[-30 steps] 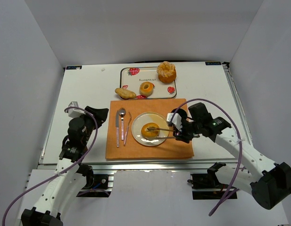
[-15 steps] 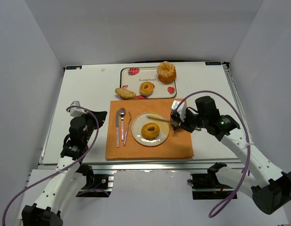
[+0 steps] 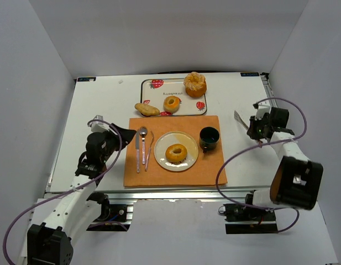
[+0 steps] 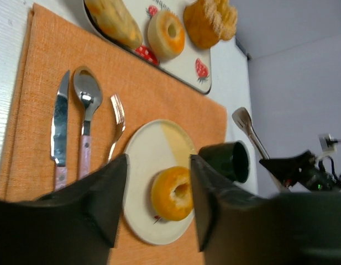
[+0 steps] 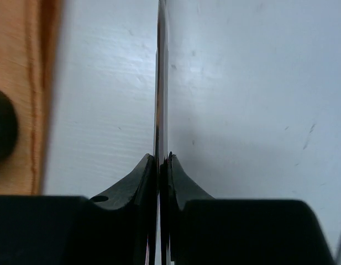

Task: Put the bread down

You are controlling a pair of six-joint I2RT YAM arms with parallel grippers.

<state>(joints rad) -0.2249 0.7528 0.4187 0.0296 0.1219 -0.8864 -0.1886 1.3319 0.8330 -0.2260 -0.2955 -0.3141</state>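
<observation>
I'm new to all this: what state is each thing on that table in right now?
bread: flat on the plate, nothing touching it.
second ring: flat on the tray.
bun: sitting on the tray.
cup: upright on the mat.
knife, spoon, fork: lying side by side on the mat.
tongs: squeezed shut in the right gripper.
left gripper: open, empty.

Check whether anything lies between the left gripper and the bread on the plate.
Only the knife, spoon and fork, lying flat on the mat between the open left gripper and the bread. Nothing tall stands there; the cup sits beyond the plate.
</observation>
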